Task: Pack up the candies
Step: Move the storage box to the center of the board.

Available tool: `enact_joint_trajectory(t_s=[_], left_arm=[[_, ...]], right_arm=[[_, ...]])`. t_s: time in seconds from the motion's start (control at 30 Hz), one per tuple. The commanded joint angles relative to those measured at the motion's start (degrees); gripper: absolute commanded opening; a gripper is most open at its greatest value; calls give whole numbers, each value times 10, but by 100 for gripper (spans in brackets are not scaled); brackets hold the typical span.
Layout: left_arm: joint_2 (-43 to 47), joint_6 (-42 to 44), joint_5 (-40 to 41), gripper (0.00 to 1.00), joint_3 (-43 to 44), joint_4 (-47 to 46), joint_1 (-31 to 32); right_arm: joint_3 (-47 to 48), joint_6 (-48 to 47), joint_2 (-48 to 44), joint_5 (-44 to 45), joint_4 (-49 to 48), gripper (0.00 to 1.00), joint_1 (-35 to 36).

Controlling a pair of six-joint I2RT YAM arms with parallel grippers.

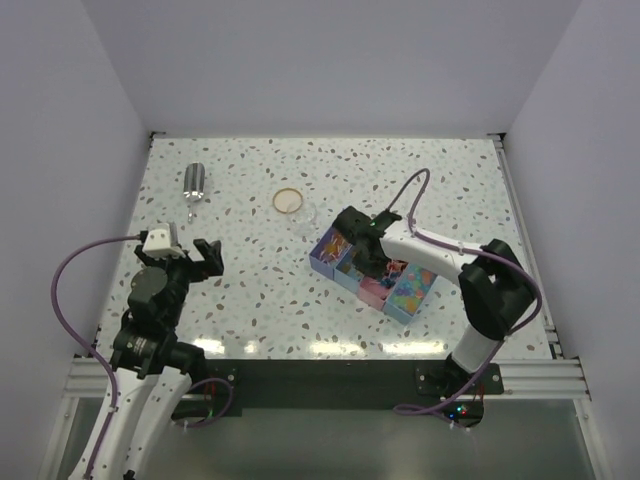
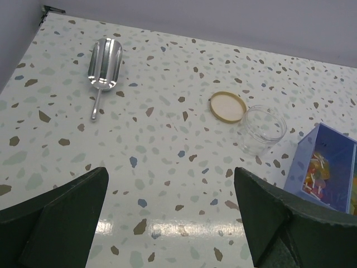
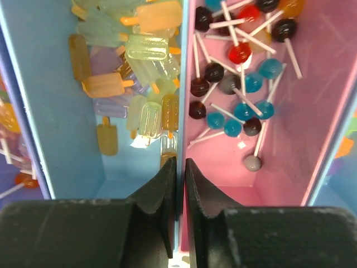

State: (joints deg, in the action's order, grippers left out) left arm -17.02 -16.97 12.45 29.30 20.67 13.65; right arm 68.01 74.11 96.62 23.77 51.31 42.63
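Note:
The candies lie in a box of several compartments [image 1: 412, 300] at centre right. In the right wrist view, pale popsicle-shaped candies [image 3: 139, 53] fill the blue compartment [image 3: 56, 134], and small red, dark and blue lollipops [image 3: 240, 84] lie in the pink compartment [image 3: 312, 111]. My right gripper [image 3: 179, 164] [image 1: 372, 262] reaches down into the box and is shut on the thin wall between these two compartments. My left gripper [image 2: 170, 184] [image 1: 208, 258] is open and empty above the bare table at the left. Orange candies [image 2: 318, 170] show in the box's leftmost compartment.
A metal scoop [image 1: 193, 183] [image 2: 104, 58] lies at the back left. A clear round jar [image 1: 305, 217] [image 2: 261, 129] stands open just behind the box, with its tan lid [image 1: 288, 200] [image 2: 227, 106] flat beside it. Walls enclose the table on three sides.

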Motion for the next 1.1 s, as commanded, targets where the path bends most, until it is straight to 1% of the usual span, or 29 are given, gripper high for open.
enact_joint_trajectory(t_s=[0.0,0.17,0.27,0.37,0.4,0.47,0.5,0.57,0.7,0.73,0.8,0.83,0.87,0.93,0.97,1.03,1.07], left_arm=[[-17,-7,6,100,5,-13,4],[-38,-10,3,100,10,-10,3],[-45,-10,-3,100,11,-10,3],[-56,-11,-6,100,13,-9,3],[-57,-11,-5,100,14,-9,3],[-64,-12,-6,100,15,-9,2],[-67,-13,-7,100,14,-10,3],[-77,-13,-8,100,16,-11,3],[-111,-10,-14,100,18,-22,3],[-122,-13,-15,100,24,-24,3],[-162,-17,-42,99,34,-30,3],[-175,-19,-51,99,43,-33,3],[-203,-22,-54,98,47,-34,3],[-234,-38,-45,99,71,-29,3],[-266,-47,-35,98,80,-20,3],[-302,-66,1,98,109,-7,2],[-339,-69,26,96,118,1,0]], right_arm=[[9,37,16,-59,-16,14,27],[41,-32,37,-112,-40,27,55],[54,-81,43,-139,-57,32,58],[55,-110,49,-173,-80,39,59],[56,-120,50,-195,-97,40,60],[67,-145,51,-210,-102,41,60],[72,-155,51,-210,-97,43,61],[86,-194,37,-200,-77,45,60],[86,-293,-19,-183,-36,49,59],[82,-342,-49,-181,-34,50,59],[74,-393,-81,-167,-32,52,59],[62,-432,-116,-158,-32,52,59],[54,-453,-132,-146,-36,52,56],[29,-498,-164,-142,-52,54,48],[21,-510,-189,-149,-57,54,46],[1,-532,-208,-161,-74,54,45],[-8,-535,-223,-176,-81,54,45]])
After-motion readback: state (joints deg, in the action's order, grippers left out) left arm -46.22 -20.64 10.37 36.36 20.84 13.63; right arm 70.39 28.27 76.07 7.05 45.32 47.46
